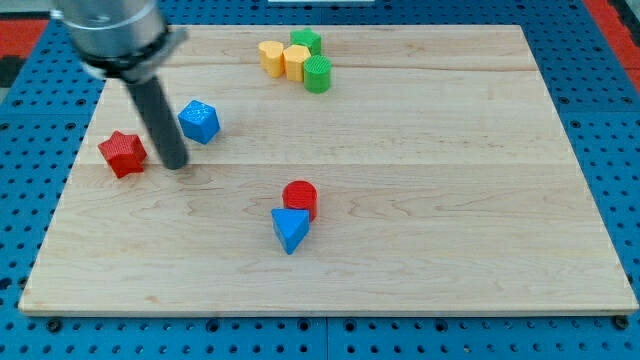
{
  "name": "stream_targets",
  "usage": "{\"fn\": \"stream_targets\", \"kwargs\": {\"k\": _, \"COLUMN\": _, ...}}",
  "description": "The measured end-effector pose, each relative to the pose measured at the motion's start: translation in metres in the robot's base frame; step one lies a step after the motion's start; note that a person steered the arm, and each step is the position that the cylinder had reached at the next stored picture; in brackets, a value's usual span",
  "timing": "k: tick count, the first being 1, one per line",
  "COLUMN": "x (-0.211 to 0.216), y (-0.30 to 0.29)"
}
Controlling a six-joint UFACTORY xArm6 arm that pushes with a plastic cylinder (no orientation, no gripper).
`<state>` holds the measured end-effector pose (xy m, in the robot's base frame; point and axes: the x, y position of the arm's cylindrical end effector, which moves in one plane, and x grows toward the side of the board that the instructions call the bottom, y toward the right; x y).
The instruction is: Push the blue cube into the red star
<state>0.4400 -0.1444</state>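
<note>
The blue cube (199,121) lies on the wooden board (420,200) at the view's upper left. The red star (122,153) lies further left and a little lower, near the board's left edge. My tip (175,164) rests on the board between them, just right of the red star and below-left of the blue cube. A small gap separates the tip from each block.
A red cylinder (300,198) touches a blue triangular block (290,229) near the board's middle. At the view's top, a cluster holds a yellow block (270,55), a second yellow block (295,62), a green block (306,42) and a green cylinder (317,74).
</note>
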Motion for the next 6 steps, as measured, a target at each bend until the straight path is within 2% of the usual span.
{"fn": "stream_targets", "kwargs": {"k": 1, "x": -0.045, "y": 0.023}}
{"fn": "stream_targets", "kwargs": {"k": 2, "x": -0.065, "y": -0.004}}
{"fn": "stream_targets", "kwargs": {"k": 3, "x": -0.066, "y": -0.005}}
{"fn": "stream_targets", "kwargs": {"k": 4, "x": -0.102, "y": 0.003}}
{"fn": "stream_targets", "kwargs": {"k": 5, "x": -0.082, "y": -0.054}}
{"fn": "stream_targets", "kwargs": {"k": 6, "x": -0.072, "y": -0.034}}
